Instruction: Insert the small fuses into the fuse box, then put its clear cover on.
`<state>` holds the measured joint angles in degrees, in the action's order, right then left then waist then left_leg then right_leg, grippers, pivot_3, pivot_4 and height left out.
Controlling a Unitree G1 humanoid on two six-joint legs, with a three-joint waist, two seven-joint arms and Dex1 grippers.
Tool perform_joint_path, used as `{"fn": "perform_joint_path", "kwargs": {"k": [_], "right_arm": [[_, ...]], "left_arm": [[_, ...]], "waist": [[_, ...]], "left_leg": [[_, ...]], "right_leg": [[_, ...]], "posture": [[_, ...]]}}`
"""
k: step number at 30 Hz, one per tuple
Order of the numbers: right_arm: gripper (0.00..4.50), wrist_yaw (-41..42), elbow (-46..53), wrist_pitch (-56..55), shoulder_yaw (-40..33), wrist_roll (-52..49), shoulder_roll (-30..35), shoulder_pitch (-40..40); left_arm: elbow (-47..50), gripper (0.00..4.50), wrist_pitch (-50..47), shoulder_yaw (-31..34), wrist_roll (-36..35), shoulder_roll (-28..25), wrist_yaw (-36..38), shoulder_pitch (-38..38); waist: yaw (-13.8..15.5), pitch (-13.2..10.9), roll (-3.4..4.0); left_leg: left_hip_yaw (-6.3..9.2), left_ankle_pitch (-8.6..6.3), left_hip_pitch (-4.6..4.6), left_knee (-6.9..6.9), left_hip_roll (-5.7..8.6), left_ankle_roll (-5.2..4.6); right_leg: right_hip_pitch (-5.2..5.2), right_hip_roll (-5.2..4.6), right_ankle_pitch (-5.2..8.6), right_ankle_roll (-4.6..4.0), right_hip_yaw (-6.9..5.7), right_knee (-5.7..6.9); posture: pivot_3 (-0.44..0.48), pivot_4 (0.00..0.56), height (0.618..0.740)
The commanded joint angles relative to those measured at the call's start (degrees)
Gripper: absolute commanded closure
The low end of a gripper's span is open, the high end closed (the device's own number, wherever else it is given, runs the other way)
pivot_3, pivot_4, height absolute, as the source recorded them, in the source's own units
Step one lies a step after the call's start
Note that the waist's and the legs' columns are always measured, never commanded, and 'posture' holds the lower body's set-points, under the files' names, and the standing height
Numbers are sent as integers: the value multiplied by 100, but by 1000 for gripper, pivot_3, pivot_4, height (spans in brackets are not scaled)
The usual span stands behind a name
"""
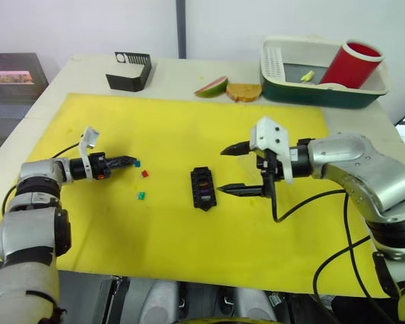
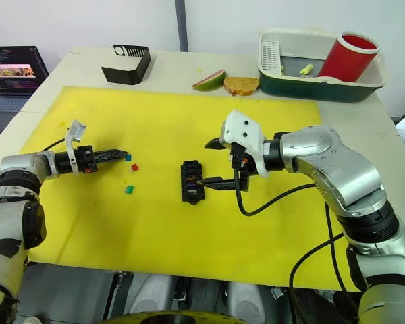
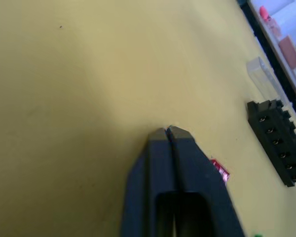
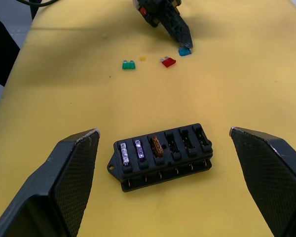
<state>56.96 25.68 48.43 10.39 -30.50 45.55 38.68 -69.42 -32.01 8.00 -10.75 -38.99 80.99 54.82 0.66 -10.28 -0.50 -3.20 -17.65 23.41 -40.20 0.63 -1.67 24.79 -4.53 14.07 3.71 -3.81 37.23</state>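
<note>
The small black plastic fuse box (image 4: 160, 156) sits on the yellow mat (image 1: 189, 128), right in front of the right gripper (image 1: 240, 169). That gripper is open wide, with one black finger out past each end of the box, not touching it. The box's long side runs from one finger to the other. Three slots have fuses in them, a clear-looking one, a purple one and an amber one. Three slots look empty.

The left gripper (image 1: 129, 160) has its two fingers pressed together, and I see nothing between them. Its tip is right at the tiny blue plastic fuse (image 4: 185, 51), maybe touching it. The tiny red plastic fuse (image 1: 144, 173) lies just beside the tip, toward the box. The tiny green plastic fuse (image 1: 141, 196) lies a bit further off. All three are much nearer the left gripper, so I think the left arm should pick them up.

The clear plastic cover (image 3: 263, 75) lies past the far end of the box from the left gripper.

I cannot read any words or brand names.
</note>
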Motion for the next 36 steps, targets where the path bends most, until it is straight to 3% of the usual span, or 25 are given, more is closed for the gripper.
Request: {"fn": "perform_joint_path", "kwargs": {"k": [1,15,27,30,33,36], "right_arm": [[0,-29,221,-27,-61,6,39,29],[0,-81,222,-25,-7,43,8,12],[0,-78,169,-99,91,125,-40,37],[0,-71,169,-106,108,136,-23,46],[0,-73,191,-95,103,124,-7,40],[0,-80,201,-103,116,148,10,24]], "left_arm": [[21,4453,-10,61,-36,-29,30,4],[593,4453,-244,-89,-44,-310,678,-465],[902,4453,-446,31,-243,-411,500,-751],[897,3668,-491,32,-294,-397,434,-707],[864,2261,-596,84,-391,-380,418,-648],[918,2261,-614,-36,-386,-358,518,-682]], "waist": [[1,0,0],[-24,0,0],[-136,0,0],[-131,0,0],[-130,0,0],[-129,0,0]], "left_leg": [[0,0,0,0,0,0],[-1,1,0,0,-1,2],[0,0,-2,2,-7,0],[0,0,-2,2,-7,0],[0,0,-3,2,-6,0],[1,1,-4,2,-7,2]], "right_leg": [[0,0,0,0,0,0],[1,0,0,0,0,0],[2,1,0,0,2,3],[2,0,0,0,1,3],[2,1,0,0,1,5],[2,0,0,-1,1,10]], "posture": [[0,150,740],[0,150,740],[0,150,740],[0,150,740],[0,150,740],[0,150,740]]}}
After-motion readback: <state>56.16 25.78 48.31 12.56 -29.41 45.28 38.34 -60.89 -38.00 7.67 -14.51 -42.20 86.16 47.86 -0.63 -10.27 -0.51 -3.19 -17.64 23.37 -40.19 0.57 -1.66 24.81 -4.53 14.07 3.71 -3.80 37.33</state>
